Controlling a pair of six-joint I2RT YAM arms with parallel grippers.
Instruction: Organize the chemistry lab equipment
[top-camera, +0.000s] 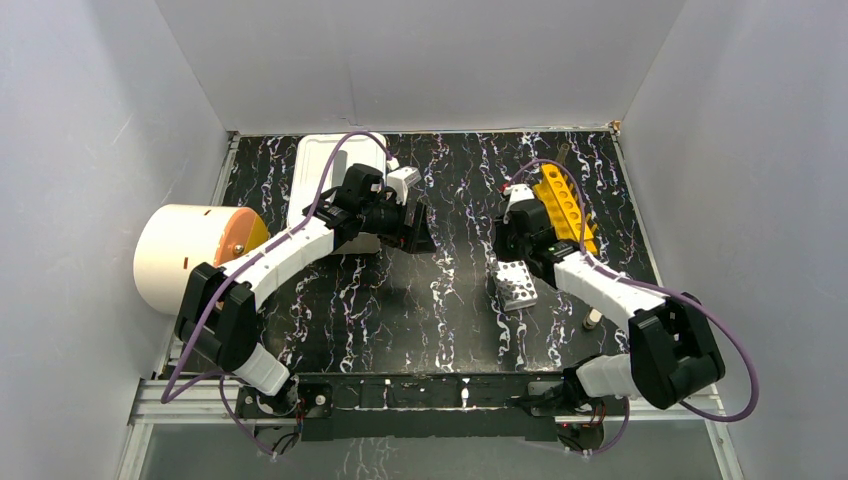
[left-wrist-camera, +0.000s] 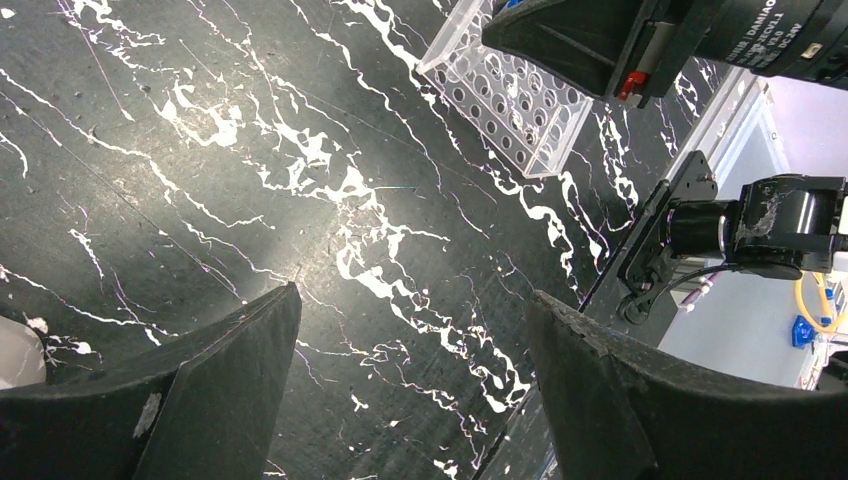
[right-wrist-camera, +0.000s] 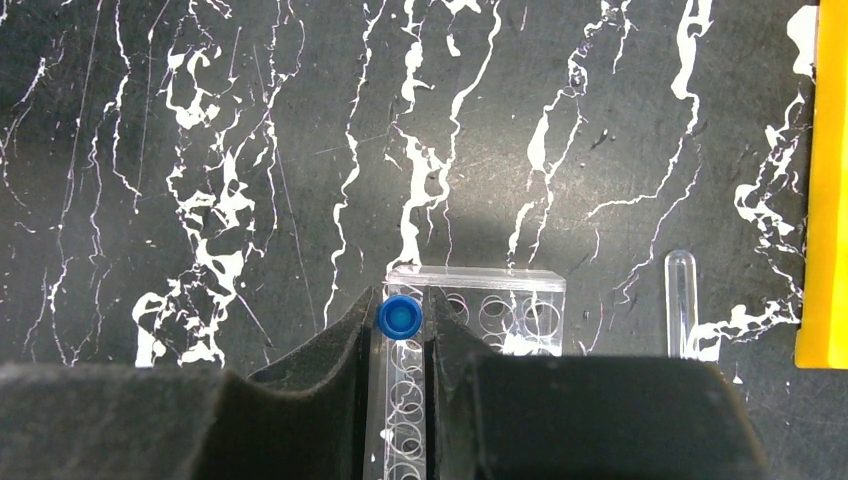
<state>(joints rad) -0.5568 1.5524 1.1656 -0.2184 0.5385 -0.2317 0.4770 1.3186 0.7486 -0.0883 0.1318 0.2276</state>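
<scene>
Step, I judged: seating vial (right-wrist-camera: 399, 318) in rack (right-wrist-camera: 515, 305), right of desk (top-camera: 400, 300) centre. My right claw (right-wrist-camera: 400, 303) gripped vial over rack's edge row; left claw (left-wrist-camera: 412, 300) stood apart. Next needed: centre on hole, lower straight.

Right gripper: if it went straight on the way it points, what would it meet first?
The clear holed rack right below it. The blue-capped vial pinched in the right gripper would touch first, near the rack's corner, though the gap is hard to judge.
</scene>
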